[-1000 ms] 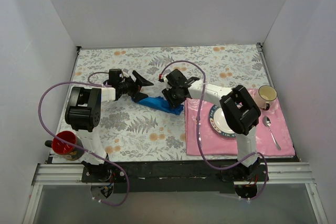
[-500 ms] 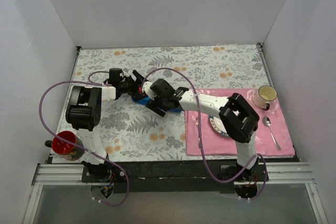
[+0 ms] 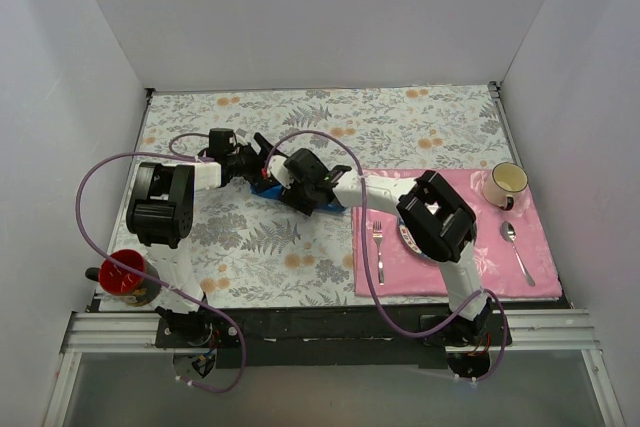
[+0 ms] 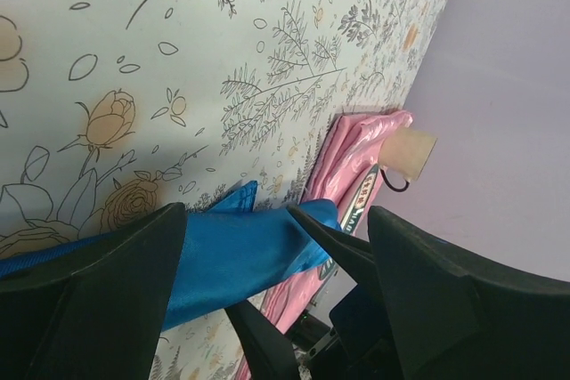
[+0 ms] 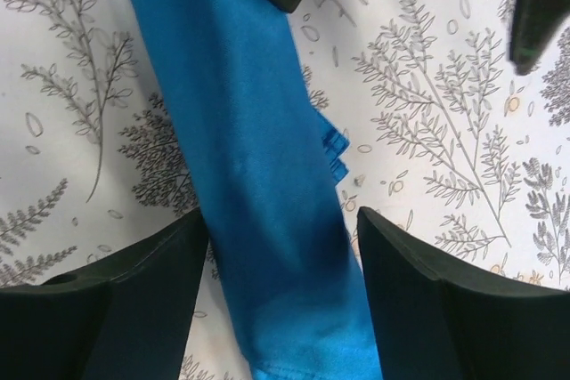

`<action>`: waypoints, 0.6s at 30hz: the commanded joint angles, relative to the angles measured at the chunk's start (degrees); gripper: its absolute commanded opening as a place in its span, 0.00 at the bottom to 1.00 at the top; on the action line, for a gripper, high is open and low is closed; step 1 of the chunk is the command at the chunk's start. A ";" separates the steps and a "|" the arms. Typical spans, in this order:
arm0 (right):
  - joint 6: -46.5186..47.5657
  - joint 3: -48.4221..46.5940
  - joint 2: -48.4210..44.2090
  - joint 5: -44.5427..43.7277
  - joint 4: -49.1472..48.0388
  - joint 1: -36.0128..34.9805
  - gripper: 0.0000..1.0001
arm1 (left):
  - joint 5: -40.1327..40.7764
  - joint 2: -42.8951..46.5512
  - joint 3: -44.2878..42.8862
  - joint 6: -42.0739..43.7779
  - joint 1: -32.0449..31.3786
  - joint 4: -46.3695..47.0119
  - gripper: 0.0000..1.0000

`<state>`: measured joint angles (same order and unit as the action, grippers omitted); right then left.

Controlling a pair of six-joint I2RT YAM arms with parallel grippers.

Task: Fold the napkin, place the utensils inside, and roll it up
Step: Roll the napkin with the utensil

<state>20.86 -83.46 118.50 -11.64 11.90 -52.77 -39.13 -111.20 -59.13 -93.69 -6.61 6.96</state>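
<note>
The blue napkin point(image 3: 332, 209) lies as a long narrow roll on the floral cloth, just left of the pink mat point(image 3: 500, 272). My right gripper point(image 3: 290, 187) is open and straddles it; in the right wrist view the napkin point(image 5: 258, 202) runs between the fingers point(image 5: 134, 309), near the right gripper point(image 5: 283, 218). My left gripper point(image 3: 262, 159) is open at the roll's far left end. In the left wrist view the napkin point(image 4: 232, 255) passes between the left gripper point(image 4: 278, 215) fingers, with the right arm's fingertips beside it. The utensils are visible from above.
A fork point(image 3: 378, 237) and a spoon point(image 3: 515, 245) lie on the pink mat, with a plate point(image 3: 403, 237) half under the right arm. A cream cup point(image 3: 506, 182) stands at the mat's far corner. A red cup point(image 3: 124, 273) sits at the near left.
The right arm has slid left along the napkin, close to the left gripper, uncovering the fork. Its jaws stand wider than a second ago. The left arm has stayed put.
</note>
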 commanded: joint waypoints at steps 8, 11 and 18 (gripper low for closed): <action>-6.00 -1.09 3.41 9.60 0.40 5.05 0.32 | 6.68 3.44 -4.93 4.83 0.28 -10.29 0.84; -10.48 -2.84 3.67 13.63 1.98 5.48 0.29 | 13.52 7.12 -8.36 5.44 0.28 -15.74 0.86; -24.71 -13.82 8.05 23.57 13.82 7.24 0.26 | 21.73 15.12 -11.88 6.15 0.28 -23.13 0.88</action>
<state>7.05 -91.26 123.13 2.74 15.99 -46.35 -23.64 -104.25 -68.53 -89.36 -6.55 -11.14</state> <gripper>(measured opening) 0.286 0.876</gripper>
